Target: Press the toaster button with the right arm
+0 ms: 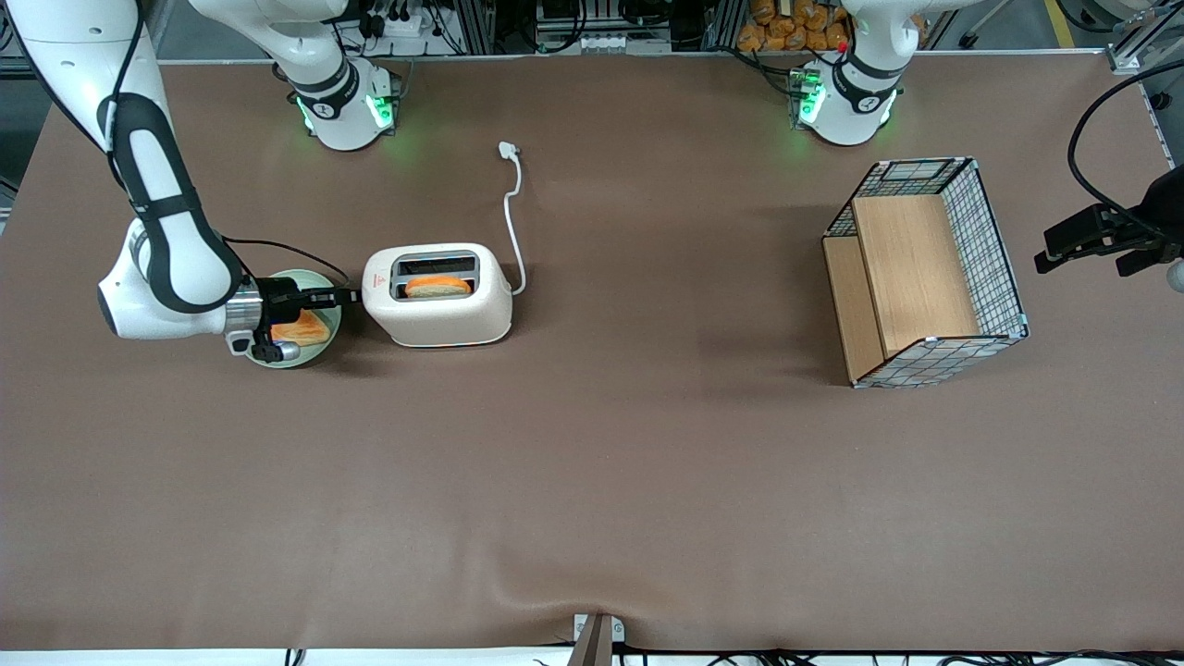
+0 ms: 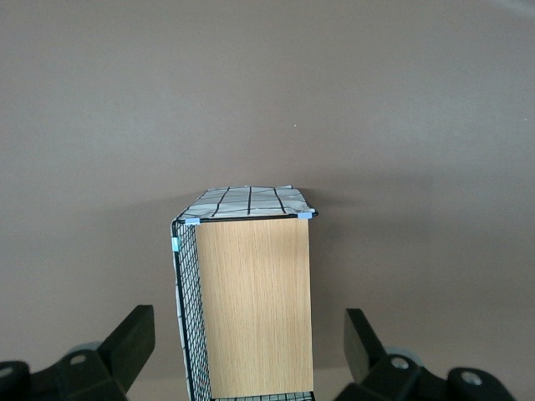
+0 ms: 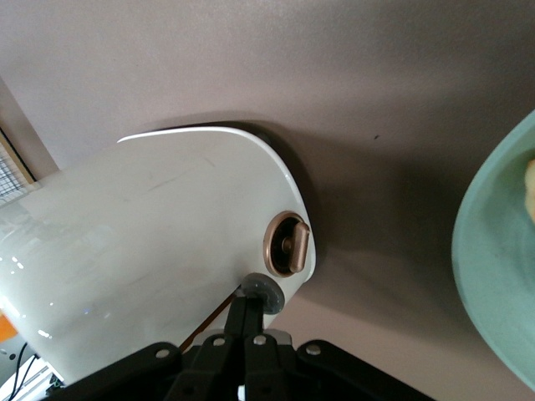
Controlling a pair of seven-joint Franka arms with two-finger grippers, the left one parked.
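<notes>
The black two-finger gripper [image 3: 251,322], fingers pinched together, is touching the small grey lever knob [image 3: 262,290] directly ahead on the cream-white rounded toaster's [image 1: 437,294] narrow end, likely stiff, sprung, needing top-down pressure.

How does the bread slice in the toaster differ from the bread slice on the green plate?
The bread slice in the toaster stands on edge in the slot nearer the front camera, so only its top edge shows. The bread slice on the green plate lies flat and shows its broad face, partly covered by the right arm's end effector, which is shut at the toaster button. Both slices are orange-brown.
</notes>
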